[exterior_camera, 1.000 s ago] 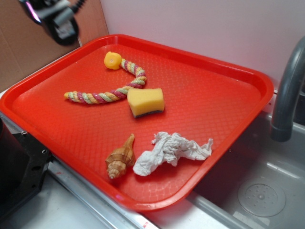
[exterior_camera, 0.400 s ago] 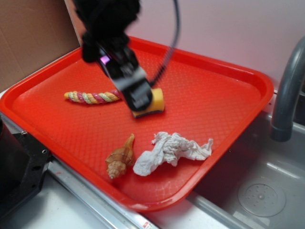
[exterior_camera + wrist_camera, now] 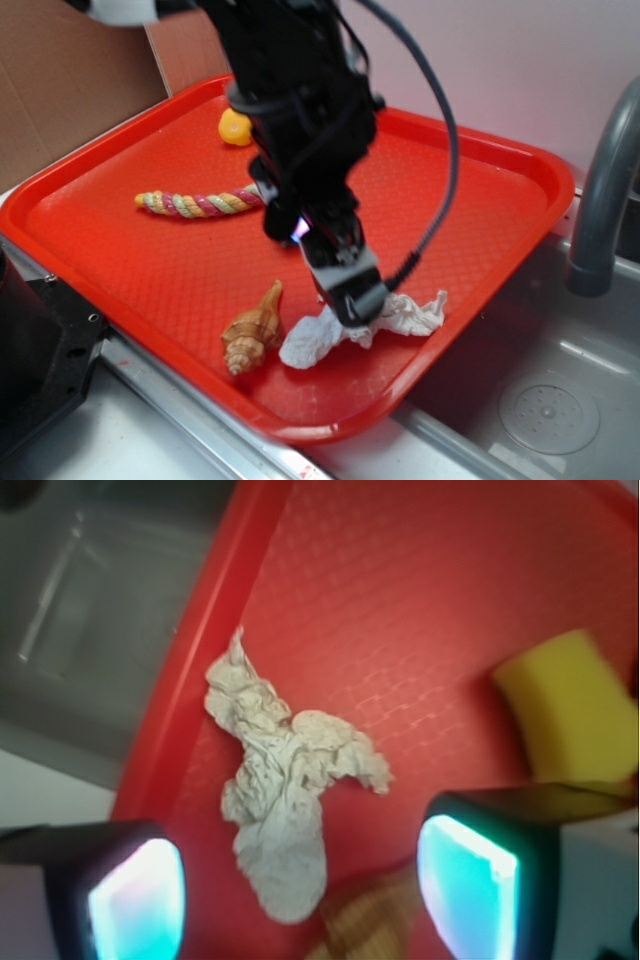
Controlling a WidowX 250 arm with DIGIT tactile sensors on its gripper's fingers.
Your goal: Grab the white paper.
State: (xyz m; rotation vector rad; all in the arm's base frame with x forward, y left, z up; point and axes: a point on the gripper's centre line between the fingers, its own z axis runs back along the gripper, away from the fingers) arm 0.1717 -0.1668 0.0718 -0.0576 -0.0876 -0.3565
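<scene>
Paper (image 3: 330, 330) lies crumpled near the tray's (image 3: 480, 150) front edge, on the side closest to the sink (image 3: 540, 400), with the shell (image 3: 250, 335) just beside one end. The wrist view shows it (image 3: 280, 790) stretched lengthwise between the two fingers (image 3: 135, 890), which stand spread wide on either side with nothing between them but the wad below, so the gripper (image 3: 300, 890) is released and empty. That straddle looks deliberate: judged from the pose, the arm lines up to close across the wad's narrow width rather than along its length. In the exterior view the gripper (image 3: 350, 300) hangs right over the paper's middle, covering part of it; whether the tips touch it I cannot tell. The shell's tip (image 3: 365, 920) sits close under the fingers, so a low close might catch it too. Farther off lie the sponge (image 3: 570, 705), the rope (image 3: 195, 203) and a small yellow piece (image 3: 234, 126). No writing or labels are readable.
</scene>
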